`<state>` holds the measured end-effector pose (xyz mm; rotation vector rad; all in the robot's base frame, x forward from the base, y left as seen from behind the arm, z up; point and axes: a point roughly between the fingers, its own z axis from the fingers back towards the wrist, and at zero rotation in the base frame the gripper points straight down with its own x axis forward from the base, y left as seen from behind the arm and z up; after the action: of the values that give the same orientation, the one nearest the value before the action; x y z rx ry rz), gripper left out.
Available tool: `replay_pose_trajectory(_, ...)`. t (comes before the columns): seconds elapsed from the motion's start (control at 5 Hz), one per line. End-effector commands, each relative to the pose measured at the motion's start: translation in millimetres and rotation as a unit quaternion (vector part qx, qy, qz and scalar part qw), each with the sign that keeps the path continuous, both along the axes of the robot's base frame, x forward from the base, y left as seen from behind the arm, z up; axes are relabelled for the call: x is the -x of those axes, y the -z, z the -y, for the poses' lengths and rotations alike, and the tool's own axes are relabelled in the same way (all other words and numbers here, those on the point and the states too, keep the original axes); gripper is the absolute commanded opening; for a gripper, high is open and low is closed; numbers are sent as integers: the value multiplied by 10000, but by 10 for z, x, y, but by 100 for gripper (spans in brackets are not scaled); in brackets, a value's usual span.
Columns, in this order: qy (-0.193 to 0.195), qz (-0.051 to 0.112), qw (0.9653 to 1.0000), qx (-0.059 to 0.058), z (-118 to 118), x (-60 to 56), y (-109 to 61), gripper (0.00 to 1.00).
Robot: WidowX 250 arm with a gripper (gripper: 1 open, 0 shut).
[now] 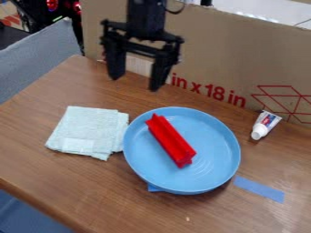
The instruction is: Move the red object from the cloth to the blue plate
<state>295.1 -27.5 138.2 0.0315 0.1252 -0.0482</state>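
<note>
Black arm, black boxy wrist, two long black fingers (158, 73)
</note>
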Motion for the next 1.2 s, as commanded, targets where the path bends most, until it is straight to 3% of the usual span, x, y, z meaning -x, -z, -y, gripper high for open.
replay_pose_trajectory(0.0, 17, 407, 9992, -6, -19, 58, -181, 100)
replay_pose_trajectory(0.2, -252, 638, 9976, 82, -523, 121, -262, 100)
replay_pose_trajectory(0.4, -340, 574, 9978, 40, -556, 173, -280, 100)
replay_pose_trajectory(0.6, -382, 574, 9976, -68, -449, 146, -243, 100)
replay_pose_trajectory(0.8, -337, 457, 9984, -27, -435, 17, -200, 100)
replay_pose_trajectory(1.0, -416, 371, 9984, -35, -498, 104, -74, 100)
